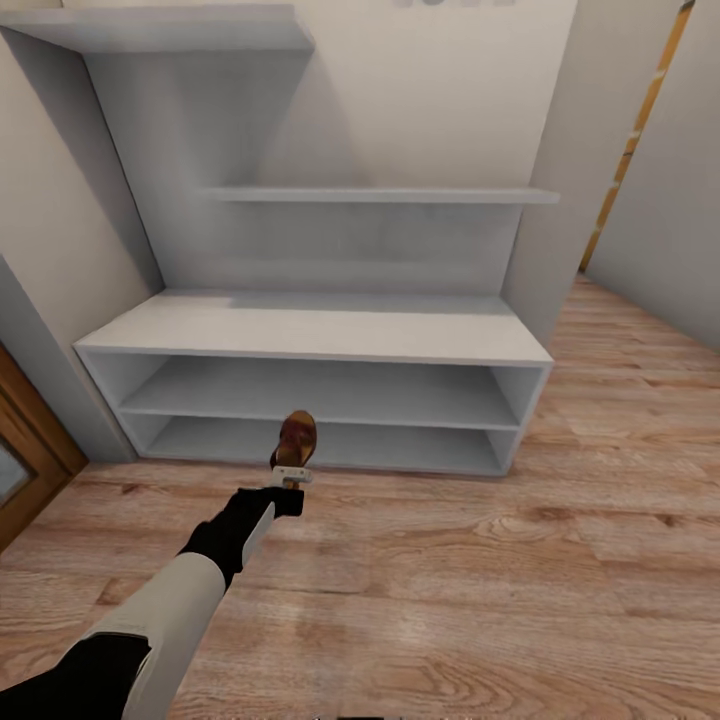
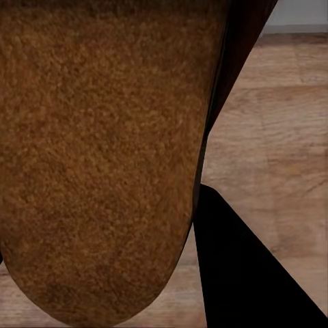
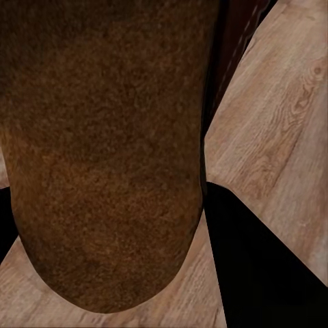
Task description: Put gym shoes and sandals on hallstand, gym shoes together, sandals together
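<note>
A reddish-brown sandal with a tan sole hangs toe-up in my left gripper, which is shut on its heel end just in front of the hallstand's lowest tier. The left wrist view has its fuzzy tan sole beside one black finger. In the right wrist view a second sandal sole sits against a black finger, held above the corridor floor. The light grey hallstand stands against the wall with bare shelves. The gym shoes are out of view.
A wooden door frame stands at the left beside the hallstand. A wall corner rises at the hallstand's right, with wood plank floor running on past it. Open floor lies in front of the unit.
</note>
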Tool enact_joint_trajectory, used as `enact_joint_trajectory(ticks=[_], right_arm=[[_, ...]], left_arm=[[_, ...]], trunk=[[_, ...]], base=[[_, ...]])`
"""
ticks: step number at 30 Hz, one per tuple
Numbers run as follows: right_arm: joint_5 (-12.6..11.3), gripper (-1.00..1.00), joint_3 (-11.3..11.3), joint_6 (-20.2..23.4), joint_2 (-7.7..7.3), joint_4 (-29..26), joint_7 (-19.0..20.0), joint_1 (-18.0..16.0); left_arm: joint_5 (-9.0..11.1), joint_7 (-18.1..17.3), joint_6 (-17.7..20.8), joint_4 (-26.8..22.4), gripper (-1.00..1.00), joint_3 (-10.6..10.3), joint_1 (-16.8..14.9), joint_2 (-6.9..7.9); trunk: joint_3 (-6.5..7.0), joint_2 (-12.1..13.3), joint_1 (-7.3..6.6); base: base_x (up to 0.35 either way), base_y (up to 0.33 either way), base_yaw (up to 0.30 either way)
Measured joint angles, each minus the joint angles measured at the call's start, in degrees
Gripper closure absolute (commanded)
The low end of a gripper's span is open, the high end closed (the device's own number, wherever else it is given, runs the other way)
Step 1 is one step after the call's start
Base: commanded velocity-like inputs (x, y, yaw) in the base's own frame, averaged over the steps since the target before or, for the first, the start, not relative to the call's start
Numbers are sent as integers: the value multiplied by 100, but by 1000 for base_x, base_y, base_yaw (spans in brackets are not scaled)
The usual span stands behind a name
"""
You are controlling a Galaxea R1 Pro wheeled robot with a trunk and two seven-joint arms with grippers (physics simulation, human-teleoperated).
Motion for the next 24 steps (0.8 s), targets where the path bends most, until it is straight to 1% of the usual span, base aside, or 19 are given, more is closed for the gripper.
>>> enact_joint_trajectory(ticks=[5, 12, 18, 24], right_arm=[[2, 100, 3, 0, 1, 0, 0, 0], [1, 100, 1, 0, 1, 0, 0, 0], [1, 100, 0, 0, 2, 0, -2, 0], [2, 100, 0, -1, -1, 0, -6, 0]], left_arm=[[1, 0, 10, -84, 100, -1, 1, 0], [0, 1, 251, -298, 100, -3, -1, 0], [-1, 1, 275, -339, 100, -7, -2, 0], [0, 0, 276, -343, 100, -3, -2, 0]], trunk=[[-153, -7, 13], [-365, -16, 31], [-374, -17, 30], [-375, -17, 27]], base=[[0, 0, 62], [0, 0, 55], [6, 0, 7], [267, 0, 0]])
